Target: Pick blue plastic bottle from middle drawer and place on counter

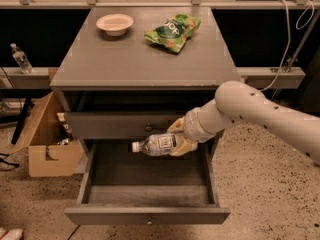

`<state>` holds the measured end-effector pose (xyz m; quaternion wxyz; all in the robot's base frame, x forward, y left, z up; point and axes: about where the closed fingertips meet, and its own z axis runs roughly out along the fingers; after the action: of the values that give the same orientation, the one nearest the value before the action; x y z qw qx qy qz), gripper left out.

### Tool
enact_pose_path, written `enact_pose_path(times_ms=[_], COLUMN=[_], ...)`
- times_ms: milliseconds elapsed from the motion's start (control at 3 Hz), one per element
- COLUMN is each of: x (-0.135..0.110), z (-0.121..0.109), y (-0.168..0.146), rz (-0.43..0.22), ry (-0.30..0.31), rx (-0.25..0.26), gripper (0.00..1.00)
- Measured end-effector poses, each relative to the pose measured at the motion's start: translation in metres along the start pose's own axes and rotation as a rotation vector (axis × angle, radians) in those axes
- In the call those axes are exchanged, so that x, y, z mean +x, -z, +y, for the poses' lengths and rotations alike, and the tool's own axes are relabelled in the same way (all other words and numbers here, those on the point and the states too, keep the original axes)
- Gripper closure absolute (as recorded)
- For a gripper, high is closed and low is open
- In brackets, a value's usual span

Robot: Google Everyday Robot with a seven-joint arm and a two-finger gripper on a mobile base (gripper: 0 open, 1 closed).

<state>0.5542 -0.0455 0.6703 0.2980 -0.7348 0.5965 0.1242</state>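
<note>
My gripper [179, 136] is shut on the blue plastic bottle [156, 144], a clear bottle with a white cap and a white label with a dark square. It holds the bottle on its side, cap to the left, lifted above the open middle drawer [147, 204] and in front of the shut upper drawer. The pale arm reaches in from the right. The grey counter [130, 61] lies above and behind the bottle.
A pale bowl [115, 23] and a green bag [173, 30] sit at the back of the counter. An open cardboard box [46, 144] stands on the floor at the left. A small bottle [20, 58] stands on a ledge at the far left.
</note>
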Motion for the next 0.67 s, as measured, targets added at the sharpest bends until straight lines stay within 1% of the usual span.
enact_pose_path(times_ms=[333,667], x=[-0.0449,-0.0474], z=[-0.0234,-0.0246], y=[0.0443,0.0476], rz=[0.012,0.016], ry=[0.075,0.081], rx=[0.061,0.067], gripper=[1.00,1.00])
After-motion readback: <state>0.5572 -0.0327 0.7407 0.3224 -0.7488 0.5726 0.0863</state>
